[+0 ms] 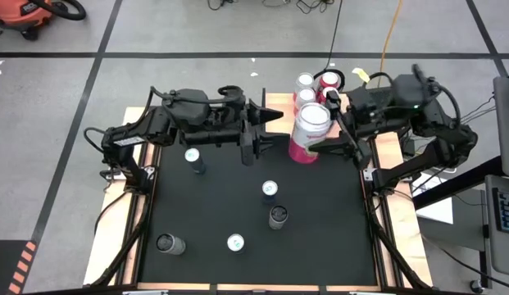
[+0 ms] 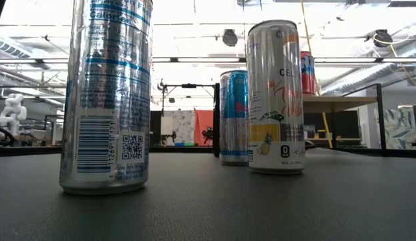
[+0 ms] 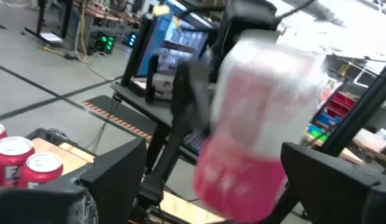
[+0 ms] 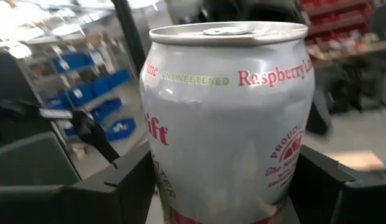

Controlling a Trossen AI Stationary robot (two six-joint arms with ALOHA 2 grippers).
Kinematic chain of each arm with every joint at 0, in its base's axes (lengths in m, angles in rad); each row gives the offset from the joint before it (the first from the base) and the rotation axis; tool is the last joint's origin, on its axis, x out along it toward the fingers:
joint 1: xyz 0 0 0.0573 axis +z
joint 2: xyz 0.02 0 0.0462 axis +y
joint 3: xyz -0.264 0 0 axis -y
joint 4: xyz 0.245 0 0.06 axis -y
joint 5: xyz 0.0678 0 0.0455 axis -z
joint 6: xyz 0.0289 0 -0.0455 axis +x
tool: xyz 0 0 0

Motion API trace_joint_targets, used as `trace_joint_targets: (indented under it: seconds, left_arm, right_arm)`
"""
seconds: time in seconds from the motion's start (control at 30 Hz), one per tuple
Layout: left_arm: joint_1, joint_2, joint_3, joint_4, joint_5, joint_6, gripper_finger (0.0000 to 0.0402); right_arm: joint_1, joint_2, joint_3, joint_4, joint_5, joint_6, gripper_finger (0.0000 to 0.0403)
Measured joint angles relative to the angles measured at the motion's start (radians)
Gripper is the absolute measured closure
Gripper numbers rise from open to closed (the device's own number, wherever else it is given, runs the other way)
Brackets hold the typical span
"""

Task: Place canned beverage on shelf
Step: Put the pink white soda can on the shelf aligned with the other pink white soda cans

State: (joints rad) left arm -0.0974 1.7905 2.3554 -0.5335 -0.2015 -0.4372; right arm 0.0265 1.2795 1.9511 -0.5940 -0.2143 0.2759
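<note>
Right gripper point(image 1: 324, 141) is clamped on the raspberry can point(image 1: 309, 131), fingers on either side of the body (upright, lid up, white above and pink below). It holds the can raised near the table's far right corner, just in front of the shelf point(image 1: 279, 103). Four cans point(image 1: 314, 86) already stand in a tight cluster on the shelf board.

Left gripper point(image 1: 274, 131) points at the held can from the other side, fingers apart, nothing between them.

Step in hand, as judged: hand the can over to the left gripper. Keep it vertical, hold it until the left gripper closes on it, then part the right fingers.

Room: the standing cluster fills the shelf's right part, so the bare board beside it looks the safer spot. Shelf edge and the left gripper's tips are both near; a wide swing risks clipping either. Five more cans point(image 1: 270, 192) stand loose on the black mat point(image 1: 320, 238), well apart from this move.
</note>
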Motion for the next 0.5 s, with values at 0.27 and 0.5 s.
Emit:
trace_joint_targets:
  seconds: [0.27,0.5]
  left_arm:
    - [0.0,0.003,0.0,0.117,-0.047,0.078,0.0026]
    - [0.011,0.012,0.001,0.09,-0.044,0.086,0.0026]
  right_arm:
    - [-0.001,0.011,0.0,-0.188,0.08,-0.001,0.0134]
    - [-0.001,0.038,0.0,-0.207,0.087,-0.005,0.0134]
